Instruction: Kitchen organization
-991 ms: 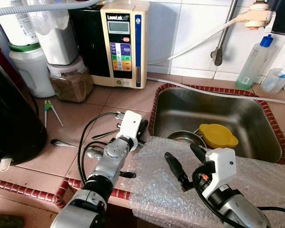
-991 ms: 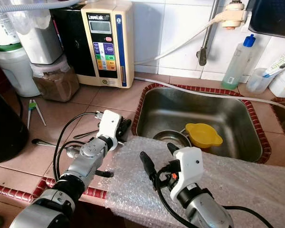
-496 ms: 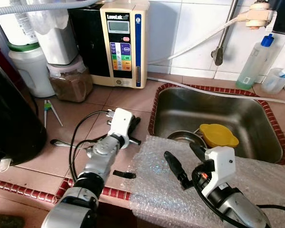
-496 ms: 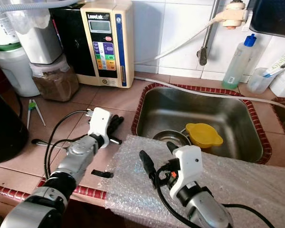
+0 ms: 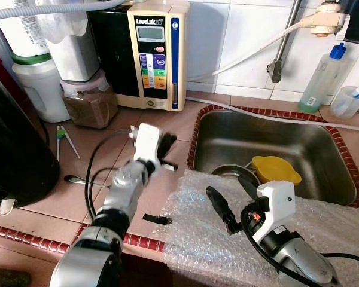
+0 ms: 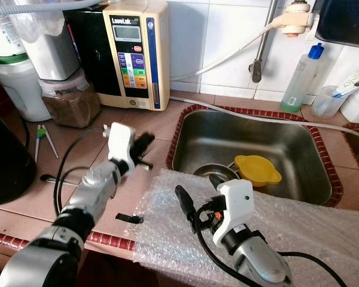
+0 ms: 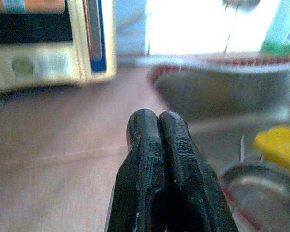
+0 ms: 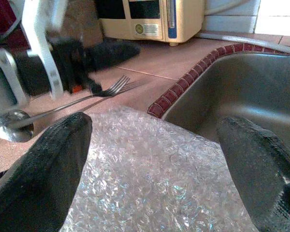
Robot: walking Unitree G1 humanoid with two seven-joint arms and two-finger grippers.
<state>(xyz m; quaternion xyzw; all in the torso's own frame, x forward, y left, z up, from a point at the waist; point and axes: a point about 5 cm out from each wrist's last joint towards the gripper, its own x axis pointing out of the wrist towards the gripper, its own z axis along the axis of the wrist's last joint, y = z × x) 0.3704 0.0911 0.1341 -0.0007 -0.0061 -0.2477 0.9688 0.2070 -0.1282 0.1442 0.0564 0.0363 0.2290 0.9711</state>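
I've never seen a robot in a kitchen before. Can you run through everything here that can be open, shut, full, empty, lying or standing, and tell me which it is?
Left gripper: shut, raised over the counter.
Right gripper: open, over the bubble wrap.
Bubble wrap: spread flat beside the sink.
Sink: no standing water, holds dishes.
Yellow bowl: lying in the sink.
Fork: lying on the counter.
Spray bottle: standing, cap on.
Brown-powder jar: lidded, mostly full.

A home kitchen: a tiled worktop (image 5: 167, 125) held a steel sink (image 5: 299, 149) with a yellow bowl (image 5: 275, 169); a water ionizer (image 5: 157, 54), jars (image 5: 90, 98), soap bottle (image 5: 321, 78) and fork (image 8: 104, 92) stood about.
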